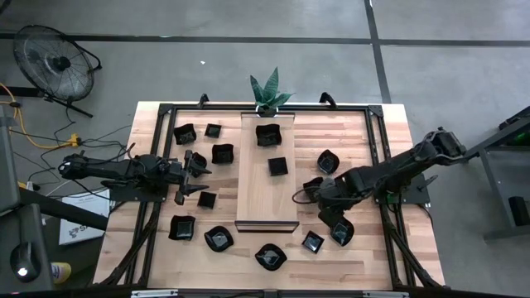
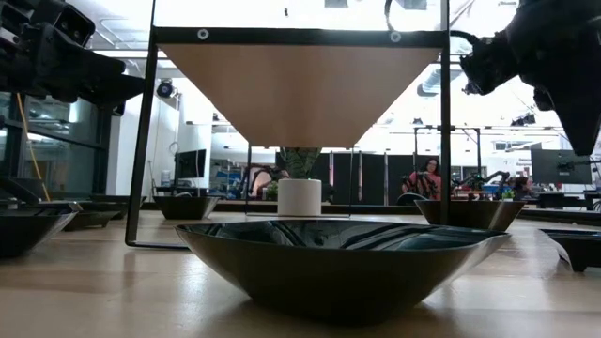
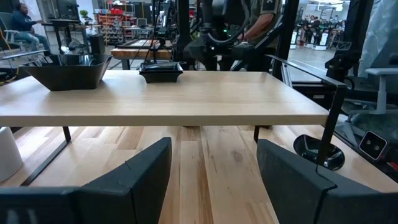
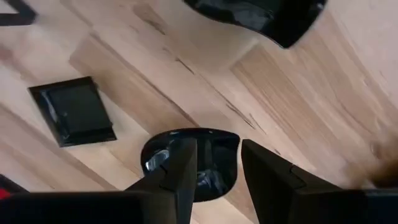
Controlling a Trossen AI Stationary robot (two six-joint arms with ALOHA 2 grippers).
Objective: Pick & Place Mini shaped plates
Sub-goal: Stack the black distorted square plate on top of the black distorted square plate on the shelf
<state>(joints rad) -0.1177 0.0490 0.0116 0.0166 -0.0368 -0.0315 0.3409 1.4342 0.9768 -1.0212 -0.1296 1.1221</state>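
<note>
No brand, label or writing can be read on anything here. In the high view the pale wooden table (image 1: 364,257) fills the middle of the frame, with a long pale wooden board (image 1: 267,194) raised at its centre. Two small glossy black plates sit on the board, a wavy-rimmed one (image 1: 268,134) near its upper end and a square one (image 1: 277,166) just below it. The other small glossy black plates are scattered around the board: a cluster left of it (image 1: 222,153), a row along the lower edge (image 1: 271,257), and a few right of centre (image 1: 329,161).

The left hand (image 1: 189,172) hovers left of the board, fingers spread wide and gripping nothing; its wrist view looks level at the board's edge. The right hand (image 1: 334,217) hangs right of centre over a round black plate (image 4: 193,163), fingers parted and still well above it, not clamped. A square black plate (image 4: 74,110) lies just beside. A small potted green plant (image 1: 269,93) stands at the board's upper end.
</note>
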